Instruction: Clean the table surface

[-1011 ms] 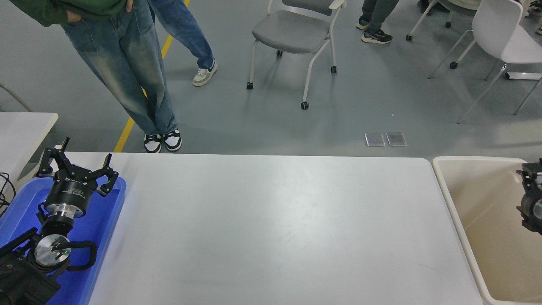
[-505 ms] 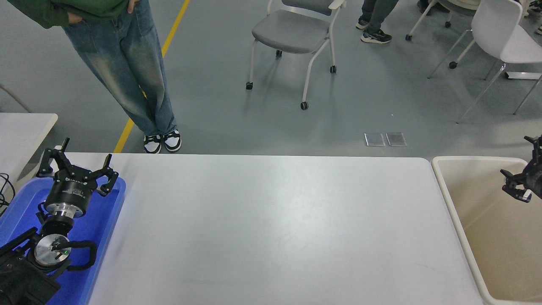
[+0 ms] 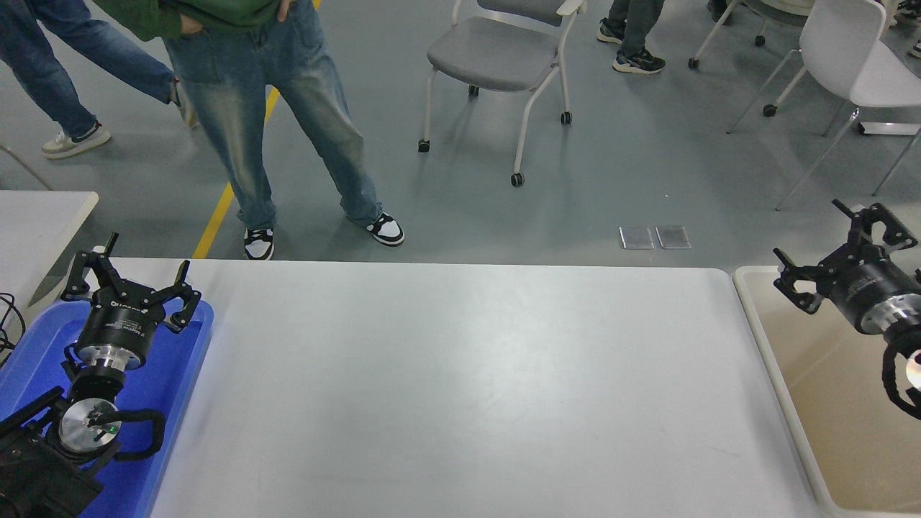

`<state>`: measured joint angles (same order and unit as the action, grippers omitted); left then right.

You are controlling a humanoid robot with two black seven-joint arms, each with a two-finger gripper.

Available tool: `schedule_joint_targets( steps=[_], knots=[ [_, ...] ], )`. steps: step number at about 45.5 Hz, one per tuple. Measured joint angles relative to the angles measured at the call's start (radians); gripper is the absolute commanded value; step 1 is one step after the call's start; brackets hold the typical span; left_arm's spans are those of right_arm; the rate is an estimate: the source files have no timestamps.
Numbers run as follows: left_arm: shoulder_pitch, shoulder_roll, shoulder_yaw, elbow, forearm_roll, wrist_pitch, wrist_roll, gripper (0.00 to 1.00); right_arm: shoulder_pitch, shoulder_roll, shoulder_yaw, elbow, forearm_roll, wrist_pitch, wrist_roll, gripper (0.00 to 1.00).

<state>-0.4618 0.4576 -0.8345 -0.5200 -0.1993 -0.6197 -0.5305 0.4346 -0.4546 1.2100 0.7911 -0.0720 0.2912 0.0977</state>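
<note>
The table surface (image 3: 468, 388) is a wide plain white tabletop with rounded corners that fills the middle of the head view; nothing lies on it. My right gripper (image 3: 820, 237) is open and empty, raised over the far corner of the beige bin at the right edge. My left gripper (image 3: 133, 270) is open and empty, parked over the blue tray at the lower left.
A blue plastic tray (image 3: 180, 388) sits on the table's left end. A beige bin (image 3: 827, 403) stands at the right. A smaller white table (image 3: 36, 216) is at the far left. A person in jeans (image 3: 288, 122) stands at the far edge; chairs (image 3: 504, 57) behind.
My right gripper has risen out of the beige bin and moved up and left, its fingers now in view. The person in jeans has stepped wider; a second person has walked to the left.
</note>
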Motion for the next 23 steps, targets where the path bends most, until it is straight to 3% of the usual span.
schedule_joint_targets(
  steps=[23],
  knots=[
    [0.000,0.001,0.000,0.000,0.001,0.000,0.000,1.00,-0.013,0.116,0.086,-0.056,-0.062,-0.009,0.142,1.00]
  ],
)
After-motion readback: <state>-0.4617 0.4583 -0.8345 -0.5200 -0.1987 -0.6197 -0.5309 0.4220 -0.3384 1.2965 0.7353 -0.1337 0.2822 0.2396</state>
